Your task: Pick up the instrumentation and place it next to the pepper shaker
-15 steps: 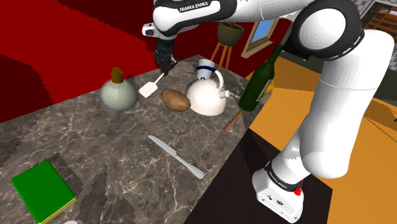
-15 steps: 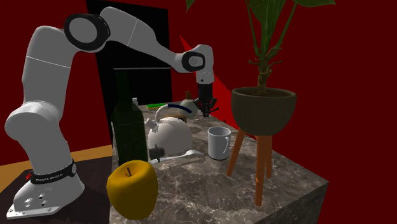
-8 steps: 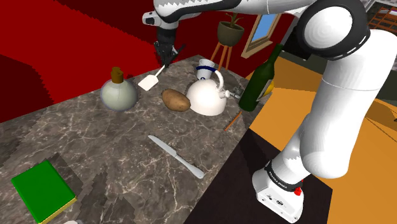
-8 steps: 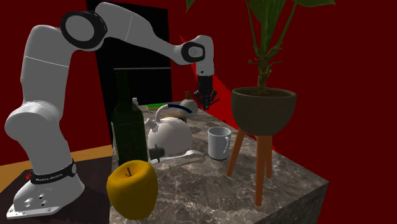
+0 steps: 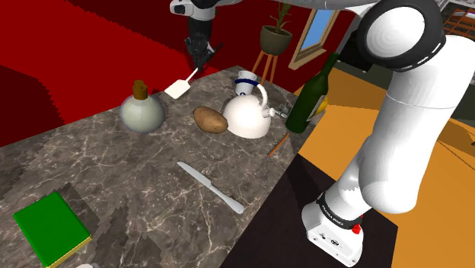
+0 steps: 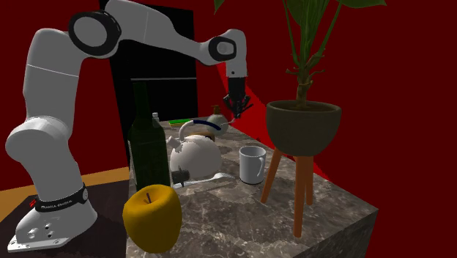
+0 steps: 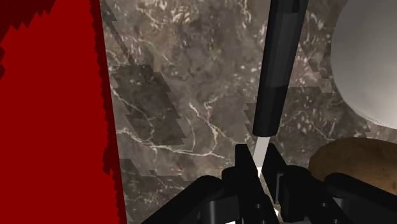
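Note:
A spatula with a white blade [image 5: 177,89] and a dark handle [image 7: 277,63] hangs tilted in the air above the marble counter [image 5: 137,167]. My gripper [image 5: 199,53] is shut on its thin white neck [image 7: 261,149], and the blade points down towards the shoulder view's left. In the second exterior view the gripper [image 6: 235,106] is well above the counter's far end. A round pale vessel with a brown top [image 5: 141,110], perhaps the pepper shaker, stands on the counter just left of the blade in the shoulder view.
A potato [image 5: 211,119], a white kettle [image 5: 247,114] and a mug [image 5: 245,78] sit below and right of the gripper. A knife [image 5: 211,186] and a green book [image 5: 52,227] lie nearer. A dark green bottle [image 5: 312,95], a yellow apple [image 6: 152,218] and a potted plant [image 6: 303,126] line the counter's edges.
The gripper has risen steadily with the spatula clasped in it, lifting the blade off the counter. Nothing else has moved.

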You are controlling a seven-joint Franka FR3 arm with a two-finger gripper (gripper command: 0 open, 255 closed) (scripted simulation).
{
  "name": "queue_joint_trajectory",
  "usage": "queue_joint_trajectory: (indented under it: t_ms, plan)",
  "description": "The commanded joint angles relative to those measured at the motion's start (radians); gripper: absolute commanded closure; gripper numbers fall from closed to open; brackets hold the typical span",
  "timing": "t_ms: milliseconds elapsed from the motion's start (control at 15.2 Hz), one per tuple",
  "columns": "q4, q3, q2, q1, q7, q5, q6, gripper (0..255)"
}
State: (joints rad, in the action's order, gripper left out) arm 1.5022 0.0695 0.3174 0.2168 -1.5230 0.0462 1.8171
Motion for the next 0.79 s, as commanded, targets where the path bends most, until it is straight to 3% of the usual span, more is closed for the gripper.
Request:
queue_joint_trajectory:
  t_ms: [0, 132, 726]
  plan:
    - [-0.023, 0.0, -0.003, 0.0, -0.001, 0.0, -0.026, 255]
    - [-0.04, 0.0, -0.003, 0.0, -0.002, 0.0, -0.043, 255]
    - [0.207, -0.067, -0.184, 0.114, 0.183, 0.021, 0.011, 255]
